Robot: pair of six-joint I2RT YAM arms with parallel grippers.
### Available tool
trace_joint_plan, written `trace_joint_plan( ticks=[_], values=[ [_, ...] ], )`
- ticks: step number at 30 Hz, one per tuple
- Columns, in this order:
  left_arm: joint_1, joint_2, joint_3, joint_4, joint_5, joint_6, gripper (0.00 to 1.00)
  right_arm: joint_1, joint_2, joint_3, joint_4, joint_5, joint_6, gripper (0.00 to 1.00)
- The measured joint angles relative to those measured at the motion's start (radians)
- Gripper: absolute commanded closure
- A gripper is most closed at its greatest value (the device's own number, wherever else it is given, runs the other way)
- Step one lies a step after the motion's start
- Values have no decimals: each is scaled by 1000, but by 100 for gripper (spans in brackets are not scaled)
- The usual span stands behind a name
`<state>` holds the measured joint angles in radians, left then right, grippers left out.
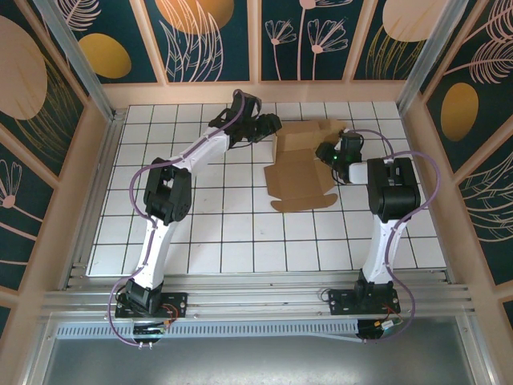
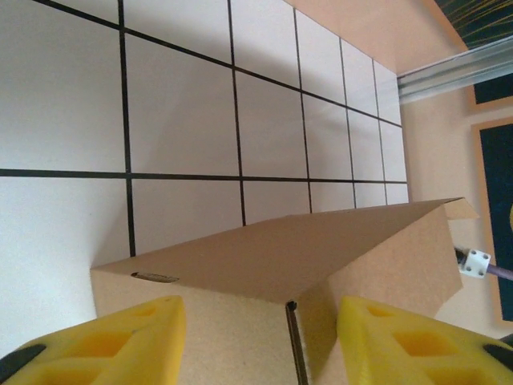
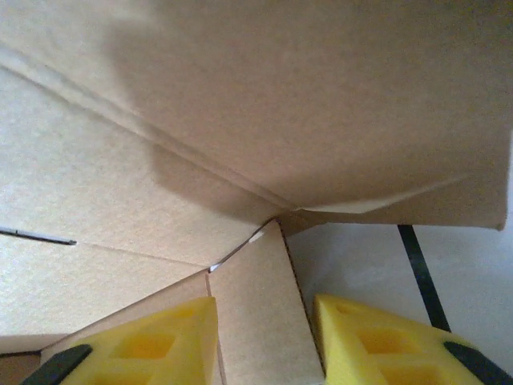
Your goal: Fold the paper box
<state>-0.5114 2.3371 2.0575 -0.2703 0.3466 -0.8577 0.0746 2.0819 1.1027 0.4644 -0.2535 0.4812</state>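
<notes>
Top external: gridded table (image 1: pixel 200 233), floral-looking walls (image 1: pixel 208 36)

surface: white grid-tiled table (image 1: pixel 224 233) | lying on it: brown paper box (image 1: pixel 298 180), far centre, one panel raised

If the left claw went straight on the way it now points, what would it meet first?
The paper box: its brown cardboard, partly folded up, lies directly ahead of the left claw, starting between its yellow fingers. How near it sits is hard to judge.
</notes>
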Motion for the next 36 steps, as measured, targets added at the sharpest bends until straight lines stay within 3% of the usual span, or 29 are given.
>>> trace_joint_plan(
  ticks=[7,21,29,36],
  values=[
    [1,0,-2,11,32,0,55,3,0,6,-2,3,-32,74],
    [9,0,-4,21,49,0,55,97,-8,41,-58,113,-265,72],
    [10,0,-4,22,47,0,55,134,-13,41,-80,126,-315,73],
    [13,0,-4,21,35,0,54,143,-13,71,-147,156,-367,65]
  ],
)
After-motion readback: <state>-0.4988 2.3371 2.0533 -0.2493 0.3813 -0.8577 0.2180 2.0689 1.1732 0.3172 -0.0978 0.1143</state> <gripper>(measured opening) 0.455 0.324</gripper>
